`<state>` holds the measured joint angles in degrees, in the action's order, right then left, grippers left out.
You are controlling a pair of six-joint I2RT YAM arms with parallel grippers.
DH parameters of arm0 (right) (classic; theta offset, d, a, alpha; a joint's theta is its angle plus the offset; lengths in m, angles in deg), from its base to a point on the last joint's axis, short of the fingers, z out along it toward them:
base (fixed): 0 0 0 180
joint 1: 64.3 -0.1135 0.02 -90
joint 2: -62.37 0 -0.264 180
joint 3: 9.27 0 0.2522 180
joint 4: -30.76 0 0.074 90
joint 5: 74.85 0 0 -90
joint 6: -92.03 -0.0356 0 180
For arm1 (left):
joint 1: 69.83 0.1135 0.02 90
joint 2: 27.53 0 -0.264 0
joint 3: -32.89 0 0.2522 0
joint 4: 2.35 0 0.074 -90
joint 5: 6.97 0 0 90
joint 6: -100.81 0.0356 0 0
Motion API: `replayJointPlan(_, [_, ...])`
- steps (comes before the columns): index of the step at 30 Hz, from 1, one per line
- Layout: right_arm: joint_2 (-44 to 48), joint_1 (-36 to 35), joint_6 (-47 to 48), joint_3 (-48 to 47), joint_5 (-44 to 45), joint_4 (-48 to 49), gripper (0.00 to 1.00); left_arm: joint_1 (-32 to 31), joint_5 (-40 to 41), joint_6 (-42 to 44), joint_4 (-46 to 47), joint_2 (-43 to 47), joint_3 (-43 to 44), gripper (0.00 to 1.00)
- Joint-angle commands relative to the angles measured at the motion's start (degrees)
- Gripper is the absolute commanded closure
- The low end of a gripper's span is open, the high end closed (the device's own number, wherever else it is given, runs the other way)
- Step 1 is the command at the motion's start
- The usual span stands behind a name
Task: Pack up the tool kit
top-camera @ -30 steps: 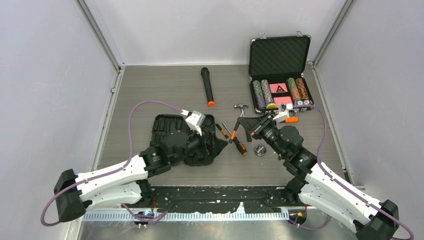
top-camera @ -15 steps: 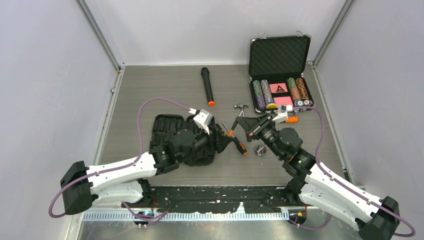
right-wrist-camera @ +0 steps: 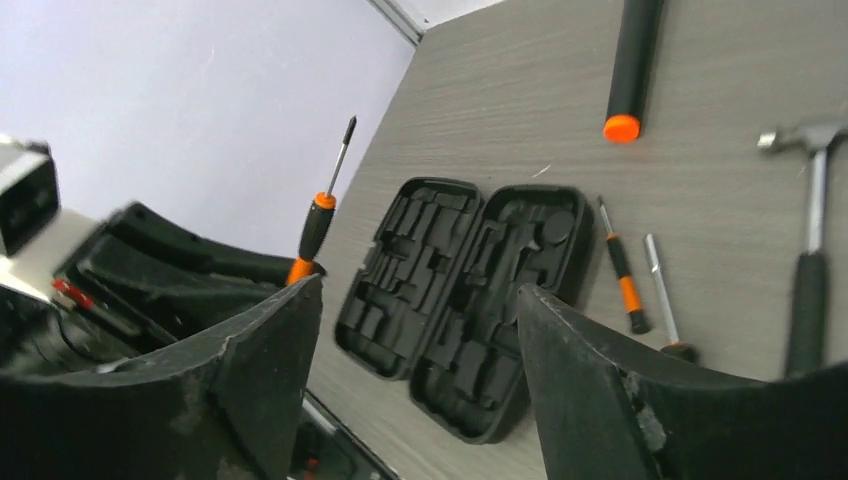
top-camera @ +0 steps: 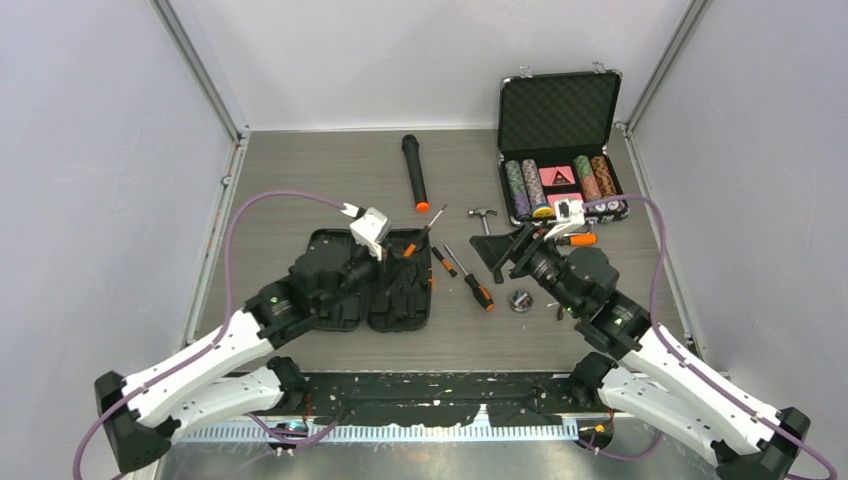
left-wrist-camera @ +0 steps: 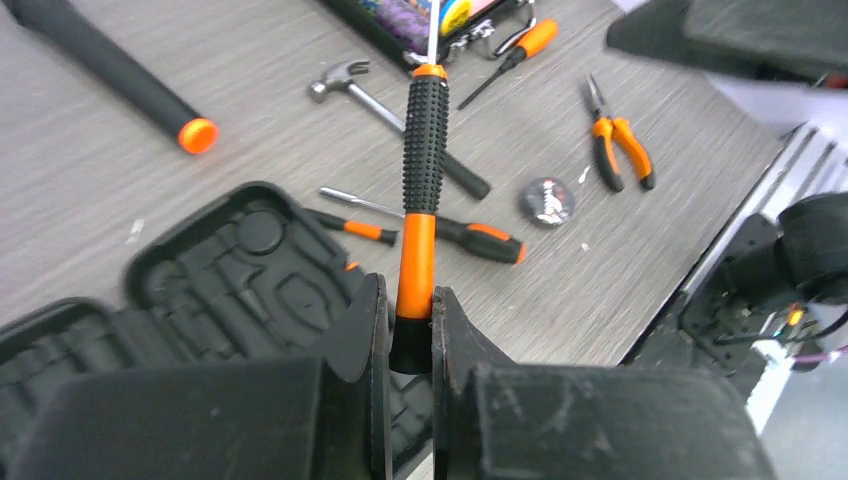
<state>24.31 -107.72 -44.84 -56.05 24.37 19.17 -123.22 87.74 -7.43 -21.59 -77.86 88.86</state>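
While lying open at centre left, black tool kit (top-camera: 405, 300) is showing bare moulded slots; left claw (left-wrist-camera: 405, 310) is clenching a screwdriver (left-wrist-camera: 422, 150) above it; right claw (right-wrist-camera: 418, 290) is gaping, empty; far-right case (top-camera: 558, 112) is holding poker chips (top-camera: 530, 188).

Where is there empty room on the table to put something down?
Bare patches: left of the microphone, out to the side rail; also between the microphone and the poker chip case. Crowded: between the tool kit and the right gripper, where screwdrivers and a hammer lie.
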Motion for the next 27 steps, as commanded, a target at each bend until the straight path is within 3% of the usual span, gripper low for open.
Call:
replayJointPlan(1, [1.1, 1.1, 28.5, -10.7, -10.8, -11.4, 0.19, 1.9, -6.1, 15.1, -19.3, 5.8, 6.6, 1.0])
replayJointPlan(4, [-0.8, 1.1, 39.7, -18.5, -21.2, -21.0, 0.17, 1.9, -10.2, 21.4, -28.1, 6.8, 10.6, 1.0])
replayJointPlan(8, [-4.4, 1.2, 51.9, -24.3, -34.3, -26.7, 0.16, 1.9, -13.2, 27.9, -36.3, 6.7, 14.4, 1.0])
replayJointPlan(13, [-12.5, 0.6, 58.7, -32.6, -45.1, -33.2, 0.16, 1.9, -17.7, 33.9, -41.2, 5.6, 17.8, 1.0])
replayJointPlan(21, [-25.9, -5.1, 69.3, -42.1, -46.0, -44.6, 0.19, 1.9, -22.9, 36.9, -44.5, 4.3, 20.8, 1.0])
replayJointPlan(27, [-32.7, -8.3, 72.4, -44.8, -45.0, -48.9, 0.31, 1.8, -25.0, 37.0, -45.1, 4.1, 21.0, 1.0])
